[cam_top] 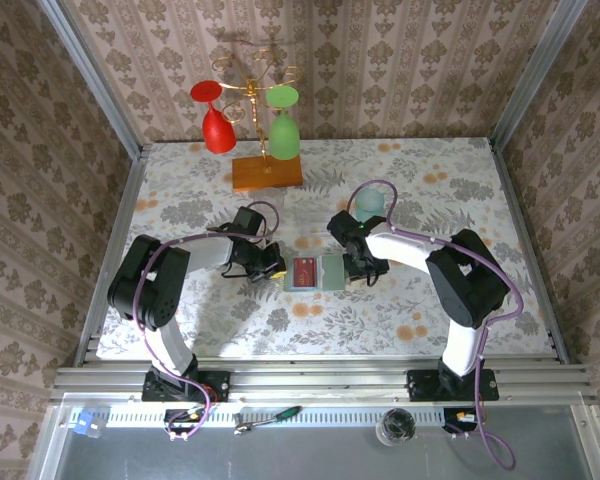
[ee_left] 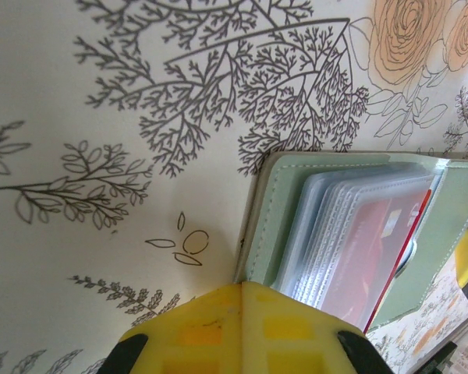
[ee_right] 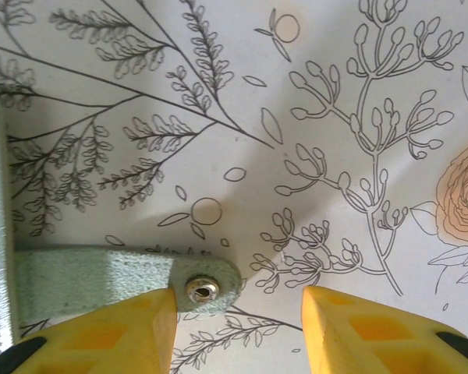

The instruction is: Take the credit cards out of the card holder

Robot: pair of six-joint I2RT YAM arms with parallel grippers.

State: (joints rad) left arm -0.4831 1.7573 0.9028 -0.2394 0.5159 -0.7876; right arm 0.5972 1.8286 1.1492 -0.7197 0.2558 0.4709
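card holder (cam_top: 332,271) open flat, w/ red card (ee_left: 374,241)

We see the table (cam_top: 380,315) brightly and evenly lit from above, with only soft, short shadows. In the left wrist view a white glare sits on the clear sleeves (ee_left: 335,226) of the card holder (ee_left: 269,226), and the near left claw (ee_left: 242,312) looks soft, perhaps out of focus. In the right wrist view a faint grey shadow crosses the table.
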